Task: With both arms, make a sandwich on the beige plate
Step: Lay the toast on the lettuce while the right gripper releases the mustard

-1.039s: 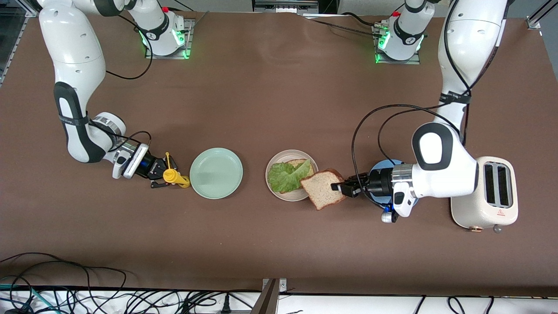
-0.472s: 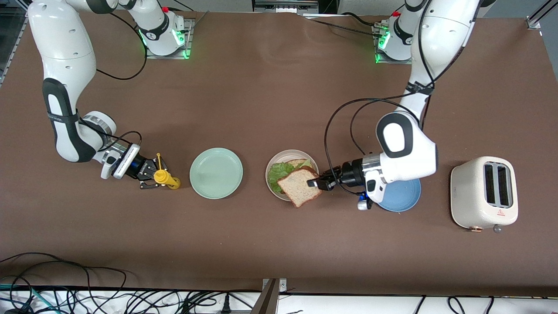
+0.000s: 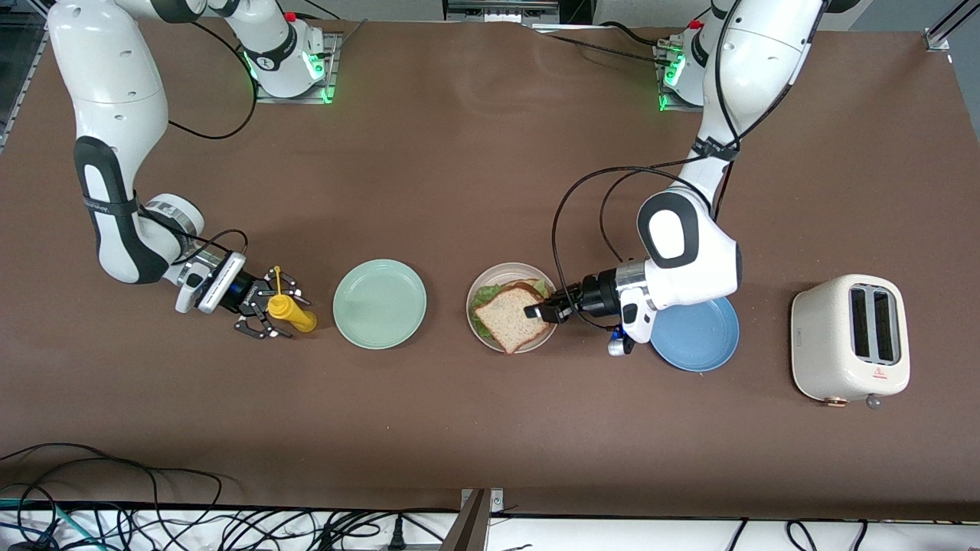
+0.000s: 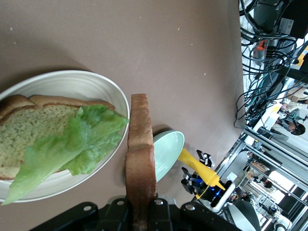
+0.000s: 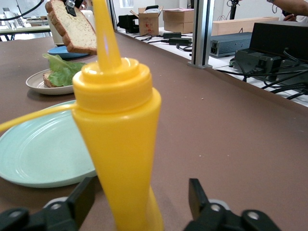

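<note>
Nearly done: top slice (image 3: 511, 316) over the lettuce (image 4: 67, 144) on the beige plate (image 3: 478, 292), not yet released.
Left gripper (image 3: 540, 312) pinches the slice's edge; right gripper (image 3: 269, 310) spread around the yellow bottle (image 3: 289, 312) standing beside the mint-green plate (image 3: 380, 304); left: release slice.

Yellow squeeze bottle (image 5: 120, 139) stands upright between the right claw's (image 5: 139, 202) spread fingers (image 5: 204, 202).

Glossy plastic beige plate (image 3: 485, 277); matt brown table (image 3: 475, 168); porous bread (image 3: 511, 317).
</note>
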